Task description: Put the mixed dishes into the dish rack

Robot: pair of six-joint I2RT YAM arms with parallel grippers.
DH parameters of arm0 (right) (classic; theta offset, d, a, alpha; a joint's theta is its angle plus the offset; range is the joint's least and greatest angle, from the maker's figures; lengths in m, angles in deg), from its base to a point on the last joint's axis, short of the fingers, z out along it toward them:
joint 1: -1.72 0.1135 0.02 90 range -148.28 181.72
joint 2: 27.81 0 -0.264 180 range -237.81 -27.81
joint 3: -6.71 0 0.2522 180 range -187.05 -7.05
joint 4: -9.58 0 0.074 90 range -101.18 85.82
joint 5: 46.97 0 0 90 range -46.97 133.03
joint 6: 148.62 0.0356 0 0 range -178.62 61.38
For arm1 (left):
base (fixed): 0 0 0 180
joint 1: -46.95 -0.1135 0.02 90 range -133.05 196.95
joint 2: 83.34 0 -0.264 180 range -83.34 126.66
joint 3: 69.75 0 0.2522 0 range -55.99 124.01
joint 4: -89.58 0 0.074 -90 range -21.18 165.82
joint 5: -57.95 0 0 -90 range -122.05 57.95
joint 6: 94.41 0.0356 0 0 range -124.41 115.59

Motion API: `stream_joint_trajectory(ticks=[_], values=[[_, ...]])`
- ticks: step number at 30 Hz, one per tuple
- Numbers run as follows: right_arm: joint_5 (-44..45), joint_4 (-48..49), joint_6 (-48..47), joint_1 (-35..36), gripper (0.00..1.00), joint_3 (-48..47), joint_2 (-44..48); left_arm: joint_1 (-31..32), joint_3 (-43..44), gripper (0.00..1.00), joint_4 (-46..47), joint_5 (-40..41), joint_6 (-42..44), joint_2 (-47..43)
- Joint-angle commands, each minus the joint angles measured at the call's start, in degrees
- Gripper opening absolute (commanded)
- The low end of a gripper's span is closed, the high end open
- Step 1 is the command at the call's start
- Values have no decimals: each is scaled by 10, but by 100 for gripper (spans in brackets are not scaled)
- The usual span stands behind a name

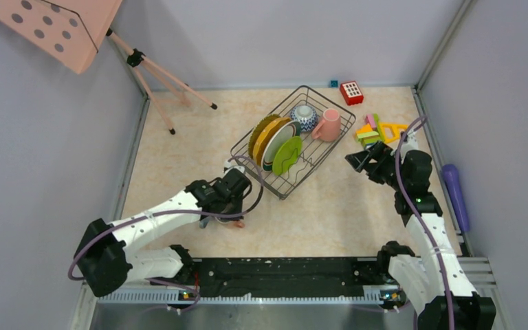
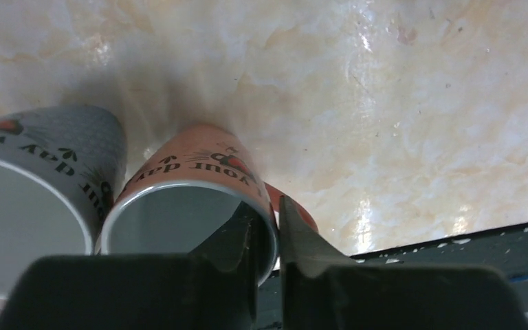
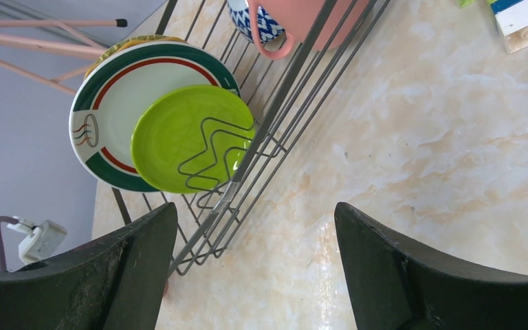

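Low and forward: left arm [image 1: 148,221], wrist tipped down toward the counter [image 1: 330,213]. Its left pincer [image 2: 267,206] has the jaws drawn close, pinching the rim of a pink mug [image 2: 192,165], one finger inside the cup and the other outside by the handle. Elbow raised: right arm [image 1: 432,237], forearm angled forward-left. Its right pincer [image 3: 254,275] is spread wide, nothing between the fingers, above the counter.

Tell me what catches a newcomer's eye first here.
The dark wire dish rack at mid-table, holding four plates on edge plus a patterned bowl and pink mug at its far end. Just short of it, the left gripper pinches a salmon mug by the rim, beside a grey mug; the right gripper is open.
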Motion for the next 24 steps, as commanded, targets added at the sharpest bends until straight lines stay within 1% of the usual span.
stream_joint_trajectory(ticks=[1,5,8,11,14,17,20,24], values=[[-52,21,-6,-3,82,-26,-4,-1,26,0,3,-7,10,5],[-134,30,-8,12,81,-45,-30,-1,63,0,-6,-4,31,-30],[-141,22,-18,82,82,-65,-52,-1,93,0,6,-44,53,-69],[-148,45,5,143,85,-73,-74,-1,112,0,39,-87,69,-114],[-169,99,62,176,91,-69,-89,-1,109,0,105,-124,82,-164],[-175,138,135,198,93,-69,-95,-2,100,0,164,-152,92,-210],[-168,163,203,224,93,-71,-97,-2,86,0,230,-182,92,-243],[-157,180,336,250,91,-72,-100,-3,35,0,350,-207,79,-270]])
